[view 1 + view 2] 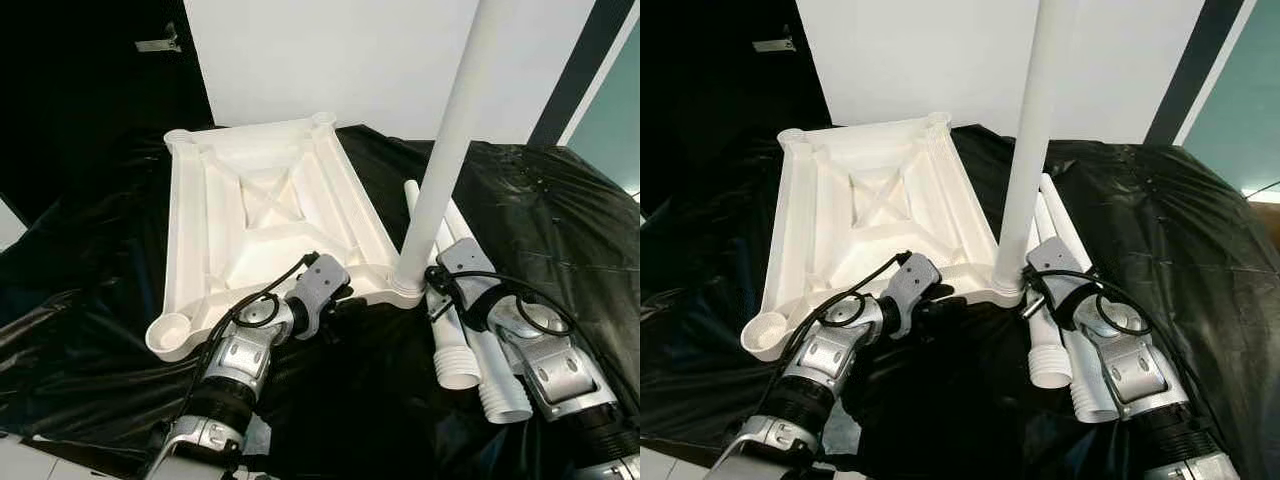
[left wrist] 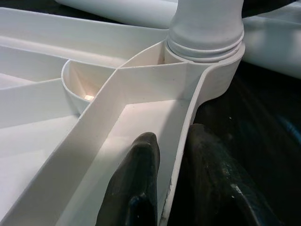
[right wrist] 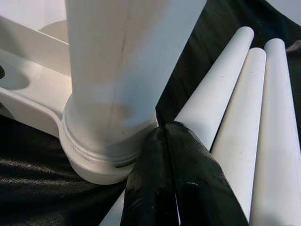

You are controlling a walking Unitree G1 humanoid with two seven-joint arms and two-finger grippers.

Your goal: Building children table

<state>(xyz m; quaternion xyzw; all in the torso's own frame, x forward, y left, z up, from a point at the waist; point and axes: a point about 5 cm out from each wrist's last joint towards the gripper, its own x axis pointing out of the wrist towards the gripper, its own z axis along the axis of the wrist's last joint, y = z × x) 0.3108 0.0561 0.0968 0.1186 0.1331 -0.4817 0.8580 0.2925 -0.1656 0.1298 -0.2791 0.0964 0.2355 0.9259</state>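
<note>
The white tabletop (image 1: 265, 225) lies upside down on black sheeting (image 1: 560, 200), one leg (image 1: 450, 140) standing upright in its near corner socket. The left tool (image 2: 171, 179), arm stretched low and forward, pinches the tabletop's near rim. The right tool (image 3: 164, 176), fingers pressed together, touches the upright leg's base, beside three loose legs (image 1: 1065, 330).

Right gripper (image 3: 164, 136) fingers (image 3: 193, 183) pressed together, tips at base of upright white leg (image 3: 117, 61). Leg seated in corner socket (image 3: 89, 165) of white tabletop (image 3: 28, 94). 3 loose white legs (image 3: 244, 127) lie side by side, just beside fingers, on black sheet (image 3: 33, 188).
</note>
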